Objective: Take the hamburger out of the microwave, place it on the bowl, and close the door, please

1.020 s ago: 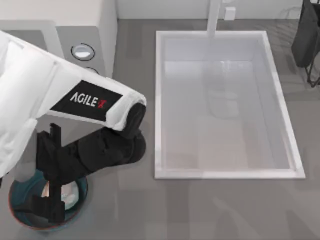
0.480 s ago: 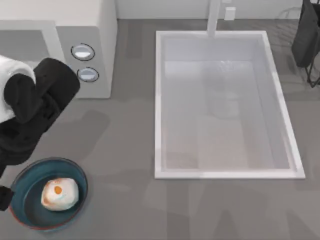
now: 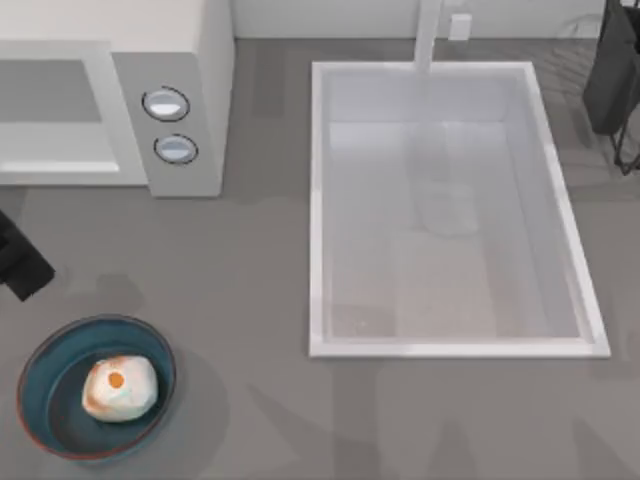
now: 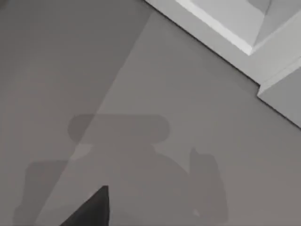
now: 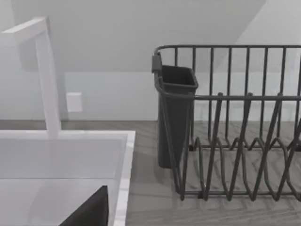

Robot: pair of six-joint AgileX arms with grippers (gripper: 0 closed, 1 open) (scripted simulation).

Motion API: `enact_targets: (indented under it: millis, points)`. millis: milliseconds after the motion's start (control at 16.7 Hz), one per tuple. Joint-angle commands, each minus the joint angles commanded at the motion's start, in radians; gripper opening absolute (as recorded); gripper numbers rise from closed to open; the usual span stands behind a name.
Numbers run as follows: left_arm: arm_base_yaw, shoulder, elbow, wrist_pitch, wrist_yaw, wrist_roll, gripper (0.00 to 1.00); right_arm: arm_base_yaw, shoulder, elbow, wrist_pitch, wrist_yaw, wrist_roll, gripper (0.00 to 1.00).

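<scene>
the small rounded whitish hamburger point(image 3: 120, 388) with orange-brown patches sits inside the round shallow dark teal bowl point(image 3: 45, 365) with its thin reddish-brown rim, at the near left corner of the grey table point(image 3: 250, 300). its orange dot faces up, and its longer axis runs roughly across the table, tilted slightly. behind the bowl stands the large boxy white microwave point(image 3: 200, 60), two round silver-blue knobs point(image 3: 166, 103) on its panel, grey cavity showing to the left of them. the left gripper point(image 3: 20, 260) is a dark shape at the top view's left edge, between microwave and bowl, touching neither; i cannot tell how far its fingers are parted, and nothing is seen in it. to the right lies the big white rectangular sink point(image 3: 450, 340) with its tall white tap point(image 5: 47, 80). the right wrist view looks at a dark wire dish rack point(image 5: 235, 132) holding a dark cutlery cup point(image 5: 176, 113).
</scene>
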Motion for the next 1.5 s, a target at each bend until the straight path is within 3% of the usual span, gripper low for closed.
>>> enact_targets:
  millis: [240, 480, 960, 1500]
  points:
    - [0.104, -0.355, -0.244, 0.255, 0.126, 0.4, 1.0, 0.0, 0.0, 0.0, 0.0, 0.0, 0.0, 1.0]
    - [0.173, -0.587, -0.42, 0.427, 0.214, 0.642, 1.0, 0.0, 0.0, 0.0, 0.0, 0.0, 0.0, 1.0]
    - [0.196, -0.659, -0.481, 0.482, 0.244, 0.716, 1.0, 0.0, 0.0, 0.0, 0.0, 0.0, 0.0, 1.0]
    - [0.196, -0.659, -0.481, 0.482, 0.244, 0.716, 0.32, 0.0, 0.0, 0.0, 0.0, 0.0, 0.0, 1.0]
